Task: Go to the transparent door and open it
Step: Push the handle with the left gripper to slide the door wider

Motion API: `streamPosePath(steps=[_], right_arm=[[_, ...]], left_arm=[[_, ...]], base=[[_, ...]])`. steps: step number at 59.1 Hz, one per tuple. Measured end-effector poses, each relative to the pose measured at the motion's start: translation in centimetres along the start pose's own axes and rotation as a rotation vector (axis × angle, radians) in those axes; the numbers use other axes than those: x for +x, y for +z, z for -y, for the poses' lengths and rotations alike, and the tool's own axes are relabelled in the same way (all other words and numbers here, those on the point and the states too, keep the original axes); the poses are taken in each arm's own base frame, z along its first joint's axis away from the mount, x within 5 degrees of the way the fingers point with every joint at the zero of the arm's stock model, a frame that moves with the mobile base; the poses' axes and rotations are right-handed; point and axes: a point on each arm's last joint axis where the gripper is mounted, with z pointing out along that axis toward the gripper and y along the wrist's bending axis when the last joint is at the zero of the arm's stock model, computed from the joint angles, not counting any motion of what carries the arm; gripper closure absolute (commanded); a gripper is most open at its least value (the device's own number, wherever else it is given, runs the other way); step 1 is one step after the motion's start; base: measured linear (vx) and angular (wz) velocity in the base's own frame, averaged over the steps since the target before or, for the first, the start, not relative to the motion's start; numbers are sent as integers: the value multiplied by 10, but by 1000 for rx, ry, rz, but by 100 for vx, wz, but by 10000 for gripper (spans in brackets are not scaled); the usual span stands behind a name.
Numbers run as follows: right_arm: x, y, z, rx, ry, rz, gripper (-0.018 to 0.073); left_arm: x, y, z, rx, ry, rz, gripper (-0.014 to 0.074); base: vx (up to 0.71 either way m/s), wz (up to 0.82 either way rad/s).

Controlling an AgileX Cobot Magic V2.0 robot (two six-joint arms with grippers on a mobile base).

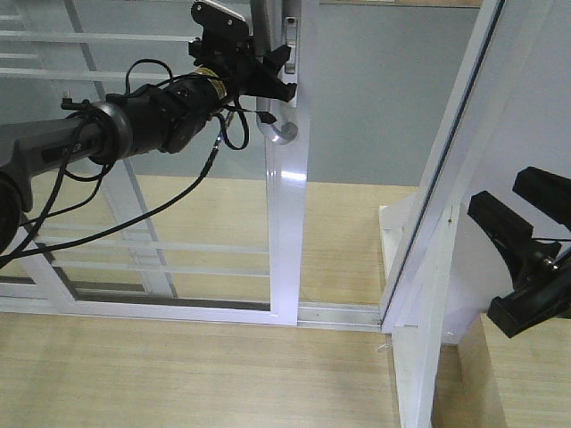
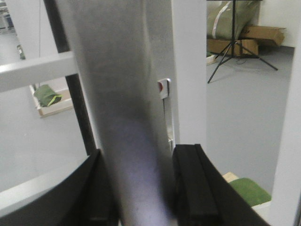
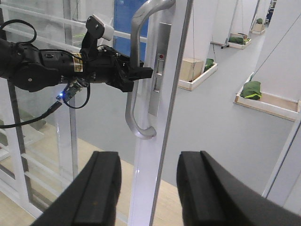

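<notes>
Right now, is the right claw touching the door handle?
No, the right claw hangs open short of the handle; only the left claw grips it.

Front camera looks down on the transparent door; both wrist cameras face its handle.

- Transparent door: clear smooth glass in a glossy white frame.
- Pull handle on the door: brushed grey metal, dull sheen.
- Left gripper at the door: matt black plastic.
- Floor before the door: pale wood grain, smooth.
</notes>
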Motion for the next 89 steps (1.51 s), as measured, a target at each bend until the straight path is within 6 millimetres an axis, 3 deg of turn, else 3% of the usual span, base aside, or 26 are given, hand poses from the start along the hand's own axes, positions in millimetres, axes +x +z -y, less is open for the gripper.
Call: streamPosePath(steps=[18, 60, 75, 89], right_arm=[[0, 0, 0, 0, 0, 0, 190], [1, 0, 0, 0, 0, -4, 190], [2, 0, 0, -2, 0, -8, 190], [2, 0, 0, -2, 0, -8, 190]], left_arm=[[-6, -12, -29, -101, -27, -131, 248], [-18, -64, -114, -352, -111, -372, 248], [-12, -110, -133, -396, -71, -385, 248], [5, -170, -164, -504, -109, -424, 248]], base=[[0, 0], [0, 0], [0, 0], [0, 0]])
